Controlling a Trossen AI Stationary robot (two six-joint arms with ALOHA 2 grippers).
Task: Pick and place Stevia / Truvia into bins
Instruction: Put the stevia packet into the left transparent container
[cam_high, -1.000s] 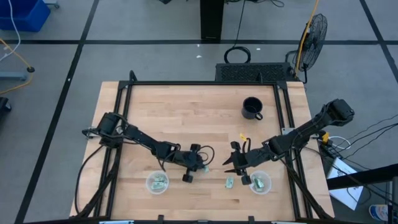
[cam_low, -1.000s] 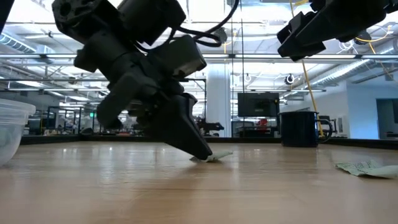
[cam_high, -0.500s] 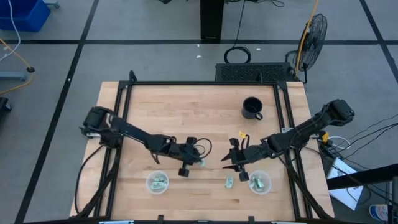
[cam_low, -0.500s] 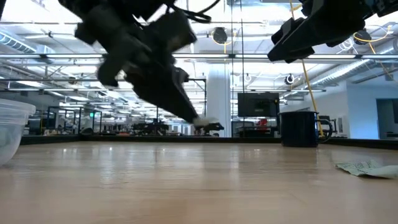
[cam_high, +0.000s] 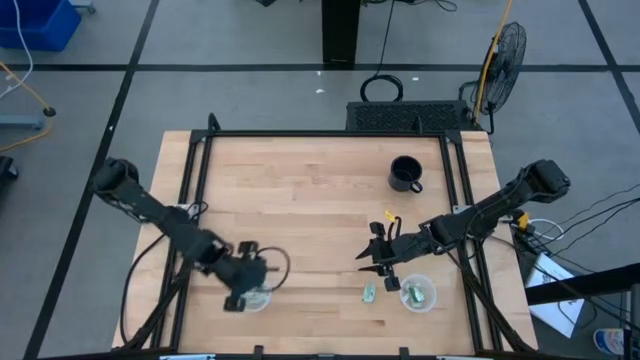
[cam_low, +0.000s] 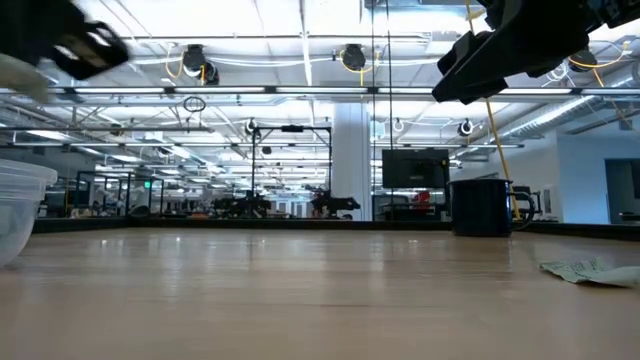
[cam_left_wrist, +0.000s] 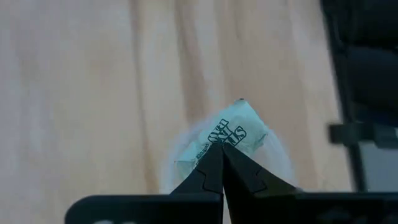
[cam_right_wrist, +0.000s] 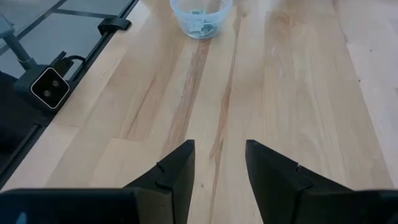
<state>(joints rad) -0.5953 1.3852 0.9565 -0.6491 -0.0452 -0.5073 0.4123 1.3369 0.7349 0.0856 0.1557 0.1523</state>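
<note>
- Hovering over the left bin (cam_high: 253, 297) at the table's front edge, left gripper (cam_high: 243, 284) clenched on a green-and-white Stevia packet (cam_left_wrist: 231, 134), fingertips (cam_left_wrist: 214, 163) pinched together on the packet's lower edge, the packet poking out just past the tips with the clear cup directly beneath.
- Seen at table height: rim of that clear cup (cam_low: 18, 205) at the far left of the picture; a blurred pale shape above it, too smeared to identify.
- Holding above bare wood at right centre of the wooden table (cam_high: 300, 200), right gripper (cam_high: 379, 259) empty, fingers (cam_right_wrist: 176, 169) spread apart with nothing between them.
- Resting flat on the table just in front of the right gripper, beside the right bin (cam_high: 418, 293), one loose packet (cam_high: 369, 292); same packet lying crumpled at the right of the low view (cam_low: 585, 270).
- Showing green packets already inside both bins; from the right wrist, the left bin (cam_right_wrist: 196, 15) visible well away across the table, holding packets.
- Standing toward the back right, apart from both grippers, black mug (cam_high: 405, 174).
</note>
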